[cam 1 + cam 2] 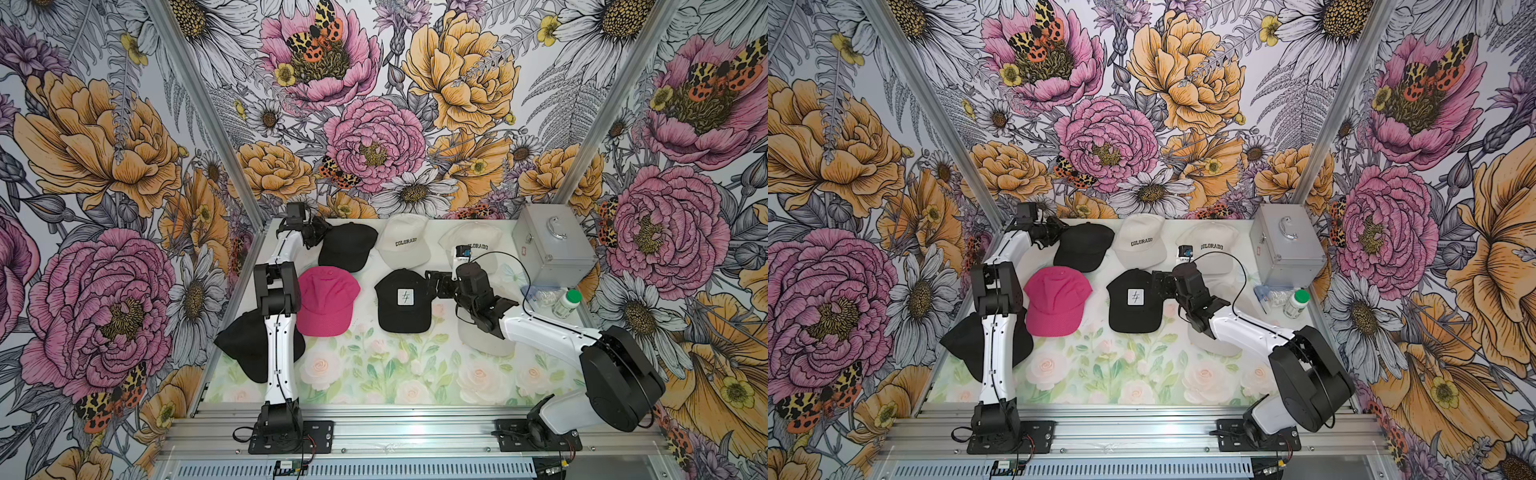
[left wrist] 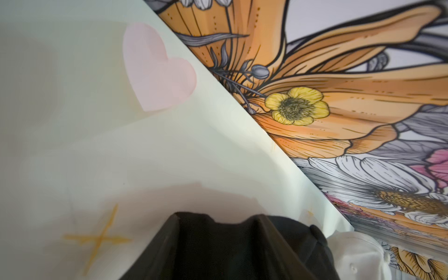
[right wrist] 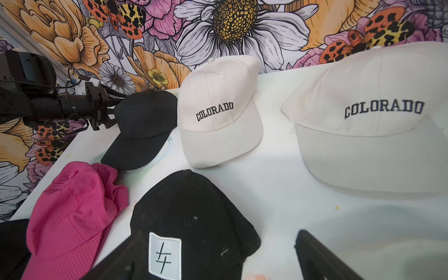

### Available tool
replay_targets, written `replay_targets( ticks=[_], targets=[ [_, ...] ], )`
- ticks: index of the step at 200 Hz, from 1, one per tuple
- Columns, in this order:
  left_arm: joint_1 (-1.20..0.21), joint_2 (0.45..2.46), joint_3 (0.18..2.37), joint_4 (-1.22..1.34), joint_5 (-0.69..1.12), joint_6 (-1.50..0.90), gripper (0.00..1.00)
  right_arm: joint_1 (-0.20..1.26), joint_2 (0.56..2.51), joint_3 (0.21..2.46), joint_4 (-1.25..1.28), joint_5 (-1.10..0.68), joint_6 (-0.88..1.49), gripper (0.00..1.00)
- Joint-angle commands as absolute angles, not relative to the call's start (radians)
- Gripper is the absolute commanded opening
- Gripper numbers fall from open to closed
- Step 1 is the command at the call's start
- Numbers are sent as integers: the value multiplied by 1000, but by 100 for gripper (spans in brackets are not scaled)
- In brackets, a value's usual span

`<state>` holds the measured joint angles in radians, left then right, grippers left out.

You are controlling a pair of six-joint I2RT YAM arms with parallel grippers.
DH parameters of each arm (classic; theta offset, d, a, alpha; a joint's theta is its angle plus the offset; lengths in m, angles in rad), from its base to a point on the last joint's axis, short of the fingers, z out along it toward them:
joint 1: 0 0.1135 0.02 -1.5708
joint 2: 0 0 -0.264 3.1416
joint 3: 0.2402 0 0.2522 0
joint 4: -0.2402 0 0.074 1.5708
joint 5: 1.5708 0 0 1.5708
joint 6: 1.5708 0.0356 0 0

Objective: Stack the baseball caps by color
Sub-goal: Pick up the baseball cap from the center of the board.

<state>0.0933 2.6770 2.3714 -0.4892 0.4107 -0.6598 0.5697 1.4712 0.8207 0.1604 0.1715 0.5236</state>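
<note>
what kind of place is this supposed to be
Most likely a robot test booth, not a shop: the left arm and right arm bolted to an aluminium rail, a small table boxed in by printed floral walls, and caps like the pink cap laid out as props.

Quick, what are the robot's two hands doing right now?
Left gripper: at the far black cap's back edge, fabric between its jaws; a grip cannot be told.
Right gripper: open, empty, by the patch cap.

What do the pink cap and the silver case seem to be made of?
Pink cap: likely thin sports mesh, matte; tiny perforations show and it crumples softly.
Silver case: probably aluminium, with a dull brushed sheen, hard edges and a shiny curved handle.
</note>
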Motion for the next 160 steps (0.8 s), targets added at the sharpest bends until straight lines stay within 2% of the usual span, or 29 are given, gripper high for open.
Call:
replay_targets(
  ticks=[1, 19, 30, 66, 106, 160],
  targets=[
    [103, 2689, 2367, -529, 419, -652, 29, 575, 1488, 850, 147, 171, 532, 99],
    [105, 2685, 2367, -528, 439, -638, 8, 575, 1497, 850, 147, 172, 528, 99],
    [105, 2681, 2365, -529, 446, -629, 0, 575, 1502, 853, 147, 172, 528, 99],
    [105, 2647, 2372, -529, 446, -605, 0, 575, 1506, 862, 147, 166, 525, 99],
    [95, 2579, 2434, -529, 431, -539, 0, 570, 1475, 847, 183, 237, 541, 99],
    [41, 2485, 2526, -529, 486, -540, 0, 554, 1459, 881, 195, 215, 483, 99]
  ],
)
